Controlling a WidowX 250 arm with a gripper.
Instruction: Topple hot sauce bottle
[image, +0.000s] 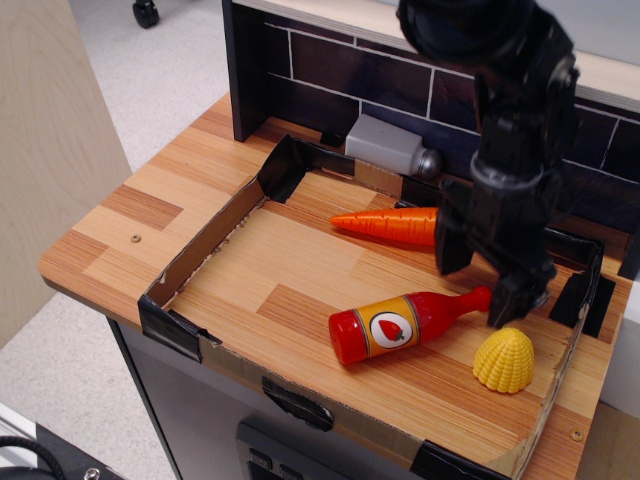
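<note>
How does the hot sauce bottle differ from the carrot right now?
The hot sauce bottle is glossy red with an orange label band and white oval; the carrot is plain orange. The bottle lies nearer the front of the tray, its cap end by the gripper; the carrot lies farther back, partly hidden behind the gripper. Both lie on their sides on the wood.

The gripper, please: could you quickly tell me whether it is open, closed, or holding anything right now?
Gripper: open, holding nothing; its fingers stand spread above the cap end of the hot sauce bottle, which lies on its side.
</note>
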